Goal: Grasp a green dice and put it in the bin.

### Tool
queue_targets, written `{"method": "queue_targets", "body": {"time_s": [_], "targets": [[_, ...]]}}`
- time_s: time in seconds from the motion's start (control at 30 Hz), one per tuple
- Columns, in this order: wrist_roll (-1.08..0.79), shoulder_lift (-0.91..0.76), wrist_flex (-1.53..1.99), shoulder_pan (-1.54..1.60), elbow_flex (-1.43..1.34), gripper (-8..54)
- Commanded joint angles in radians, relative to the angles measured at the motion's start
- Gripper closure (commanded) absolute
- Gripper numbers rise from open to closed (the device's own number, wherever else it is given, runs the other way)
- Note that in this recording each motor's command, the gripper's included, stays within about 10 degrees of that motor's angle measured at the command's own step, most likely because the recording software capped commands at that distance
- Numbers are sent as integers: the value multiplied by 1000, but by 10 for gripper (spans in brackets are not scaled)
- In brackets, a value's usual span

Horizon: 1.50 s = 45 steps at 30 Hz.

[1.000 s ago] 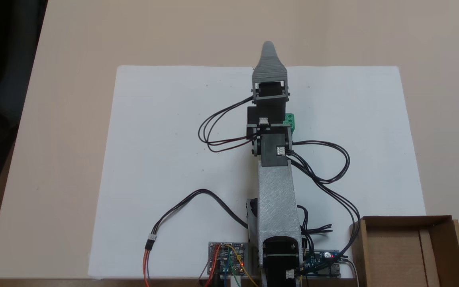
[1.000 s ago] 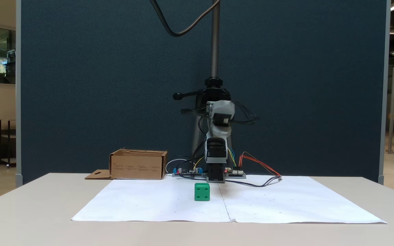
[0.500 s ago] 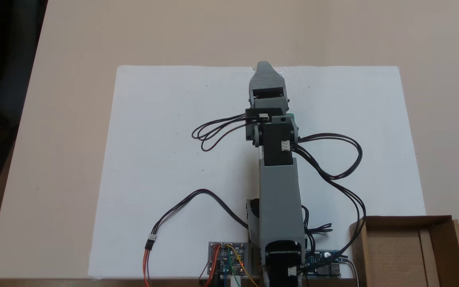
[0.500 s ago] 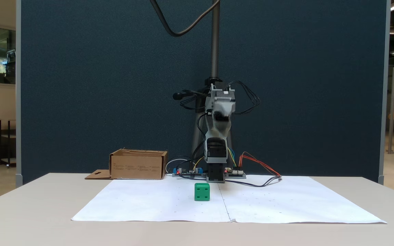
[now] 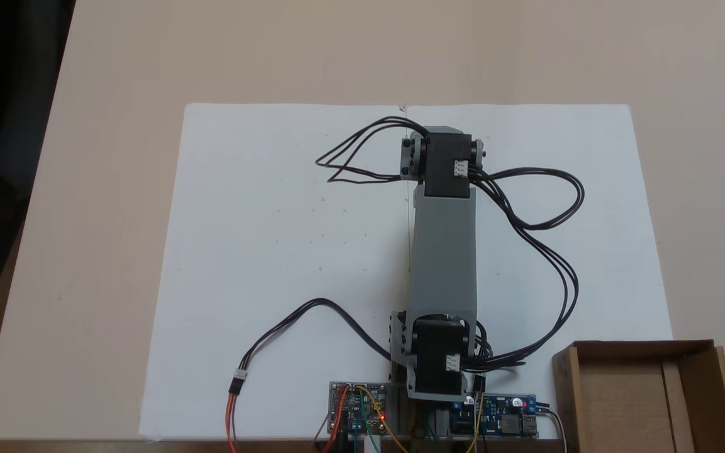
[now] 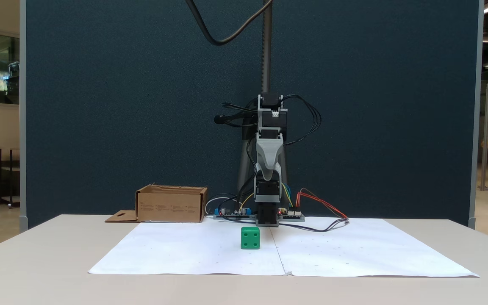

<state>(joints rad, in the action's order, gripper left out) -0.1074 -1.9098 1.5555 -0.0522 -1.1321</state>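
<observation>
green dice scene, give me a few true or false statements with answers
1. The green dice sits on the white paper. True.
2. The tool grips the dice. False: it hangs above the dice, apart from it.
3. The dice lies inside the bin. False: the bin stands apart, to the dice's left in a fixed view.
4. The dice's near face shows four pips. True.
5. The tool points downward. True.
</observation>
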Motion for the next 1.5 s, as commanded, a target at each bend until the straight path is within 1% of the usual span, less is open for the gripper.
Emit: {"method": "queue_targets", "body": {"time_s": [0.0,0.23,0.37,0.57,1.2,1.47], "targets": [[-87,8,38,-31,78,33],[-163,64,54,-149,81,31],[-212,110,55,-219,132,22],[-265,138,61,-267,149,21],[-265,227,69,-288,147,20],[-250,282,15,-278,146,20]]}}
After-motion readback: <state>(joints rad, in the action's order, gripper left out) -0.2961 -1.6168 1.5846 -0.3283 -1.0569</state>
